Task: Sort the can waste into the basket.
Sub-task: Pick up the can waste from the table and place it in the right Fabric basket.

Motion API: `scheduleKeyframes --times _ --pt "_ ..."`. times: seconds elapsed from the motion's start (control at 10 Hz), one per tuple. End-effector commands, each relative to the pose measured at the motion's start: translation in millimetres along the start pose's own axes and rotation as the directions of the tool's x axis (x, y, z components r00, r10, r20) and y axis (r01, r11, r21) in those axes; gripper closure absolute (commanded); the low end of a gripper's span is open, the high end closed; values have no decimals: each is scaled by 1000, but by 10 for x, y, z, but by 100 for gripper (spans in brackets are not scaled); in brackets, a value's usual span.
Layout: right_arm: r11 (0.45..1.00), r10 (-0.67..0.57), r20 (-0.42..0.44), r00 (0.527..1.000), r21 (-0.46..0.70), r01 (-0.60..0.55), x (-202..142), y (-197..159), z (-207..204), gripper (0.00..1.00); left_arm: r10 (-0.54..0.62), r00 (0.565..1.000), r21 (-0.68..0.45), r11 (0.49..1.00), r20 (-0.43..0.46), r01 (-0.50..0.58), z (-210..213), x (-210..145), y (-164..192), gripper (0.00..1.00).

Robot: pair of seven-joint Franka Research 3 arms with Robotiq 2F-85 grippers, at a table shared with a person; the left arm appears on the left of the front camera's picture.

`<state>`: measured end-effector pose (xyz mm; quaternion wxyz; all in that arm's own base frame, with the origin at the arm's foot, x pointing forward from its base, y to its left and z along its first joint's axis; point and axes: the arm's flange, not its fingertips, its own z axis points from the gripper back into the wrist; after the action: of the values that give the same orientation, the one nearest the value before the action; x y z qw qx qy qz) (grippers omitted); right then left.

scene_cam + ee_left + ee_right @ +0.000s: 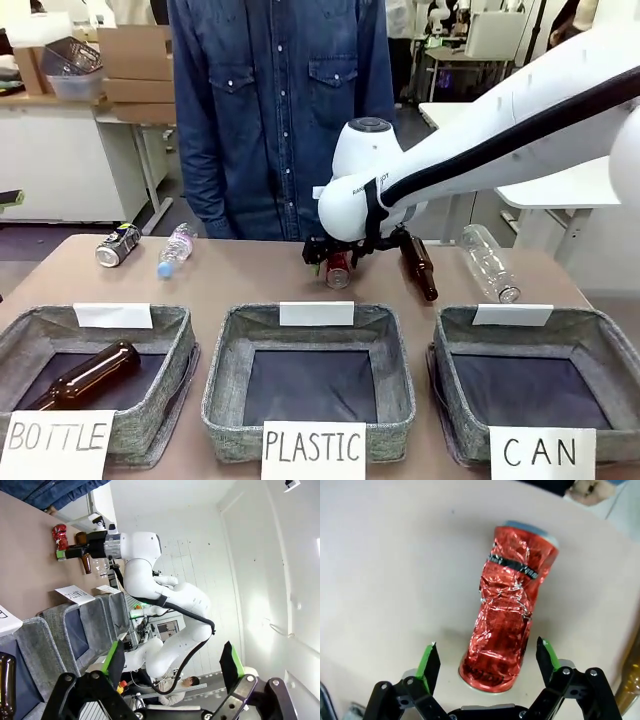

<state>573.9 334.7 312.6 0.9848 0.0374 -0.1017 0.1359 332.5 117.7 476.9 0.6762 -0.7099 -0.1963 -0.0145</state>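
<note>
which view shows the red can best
Right wrist view: the crumpled red can lies close up between open jaws. Front view shows it small, partly behind the right gripper; left wrist view, tiny and far off.

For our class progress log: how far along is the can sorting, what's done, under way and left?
Done: nothing; the CAN basket holds no cans. In hand: the right end effector stands open astride the crushed red can on the table, not yet gripping. Left: bin that can, then the silver can at the table's far left.
</note>
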Motion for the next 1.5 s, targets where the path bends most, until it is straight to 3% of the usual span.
scheduleKeyframes --times 0.0,0.4,0.5,0.6,0.7,0.9,1.0,1.2,1.4 --pt "999 -28 -22 999 -39 27 66 78 -14 0 -22 1000 -23 999 4 23 -3 4 -17 0" --pt "998 -46 -23 999 -52 45 51 60 -93 0 -22 1000 -23 999 4 23 -3 4 -17 0" --pt "997 -52 -8 999 -49 52 54 54 -87 55 -22 1000 -23 999 4 23 -3 4 -17 0" --pt "997 -55 5 998 -45 55 57 55 -74 57 -22 1000 -23 999 4 23 -3 4 -17 0" --pt "997 -59 20 998 -52 60 61 52 -71 100 -22 1000 -23 999 4 23 -3 4 -17 0" --pt "996 -63 25 998 -63 65 66 35 -84 100 -22 1000 -23 999 4 23 -3 4 -17 0" --pt "996 -62 20 998 -64 63 66 24 -91 84 -22 1000 -23 999 4 23 -3 4 -17 0" --pt "996 -67 15 998 -60 67 68 3 -100 100 -22 1000 -23 999 4 23 -3 4 -17 0" --pt "997 -64 21 998 -30 64 60 -20 -103 100 -22 1000 -23 999 4 23 -3 4 -17 0"
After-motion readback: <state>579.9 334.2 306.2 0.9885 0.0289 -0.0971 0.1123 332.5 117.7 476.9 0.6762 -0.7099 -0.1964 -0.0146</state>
